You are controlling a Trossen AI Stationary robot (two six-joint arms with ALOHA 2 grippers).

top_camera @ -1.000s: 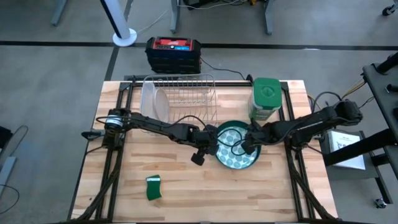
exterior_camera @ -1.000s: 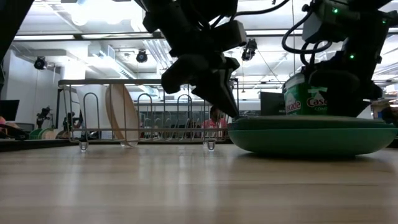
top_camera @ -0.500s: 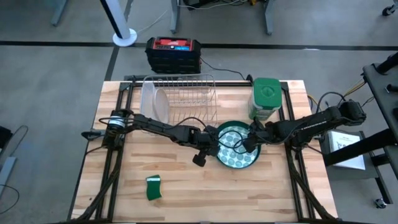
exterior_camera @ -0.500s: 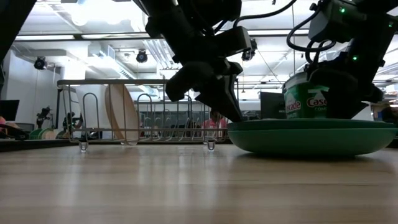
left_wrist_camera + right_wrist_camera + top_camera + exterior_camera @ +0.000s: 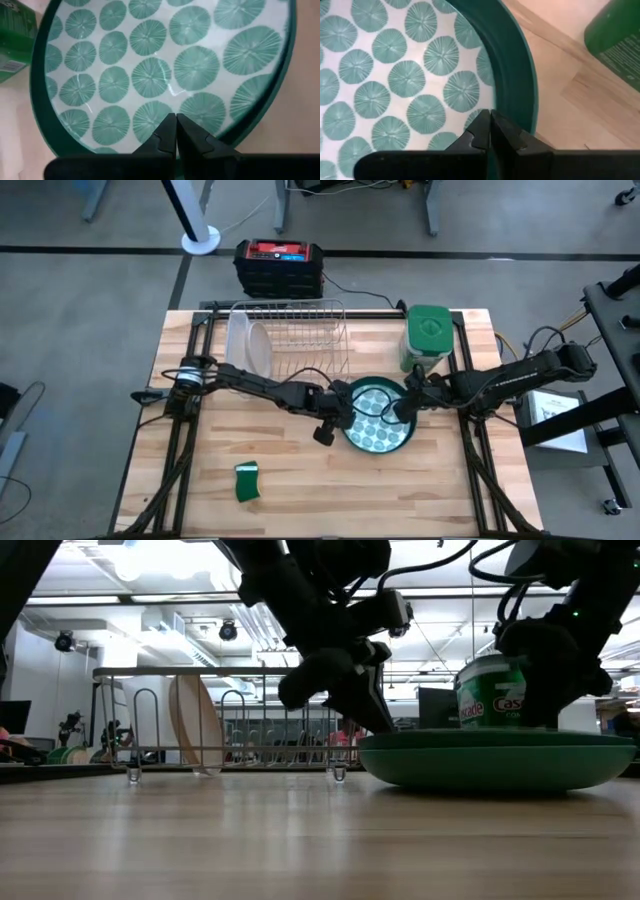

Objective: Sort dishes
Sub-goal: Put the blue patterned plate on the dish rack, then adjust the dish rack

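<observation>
- Round teal-rimmed plate with fan-patterned white centre (image 5: 377, 416) flat on wooden worktop (image 5: 290, 470).
- Left tool (image 5: 176, 131) pressed together over plate's left rim.
- Right tool (image 5: 490, 125) pressed together at right rim.

Ceiling lamps (image 5: 228, 630) are shining brightly over the room, leaving the arms (image 5: 320, 610) showing as near-black silhouettes against that backlight in the low view. Soft, even light is falling on the table (image 5: 290, 470) from above, casting only faint shadows. A small glint is catching the patterned plate (image 5: 170, 90), and its near rim is going soft.
</observation>
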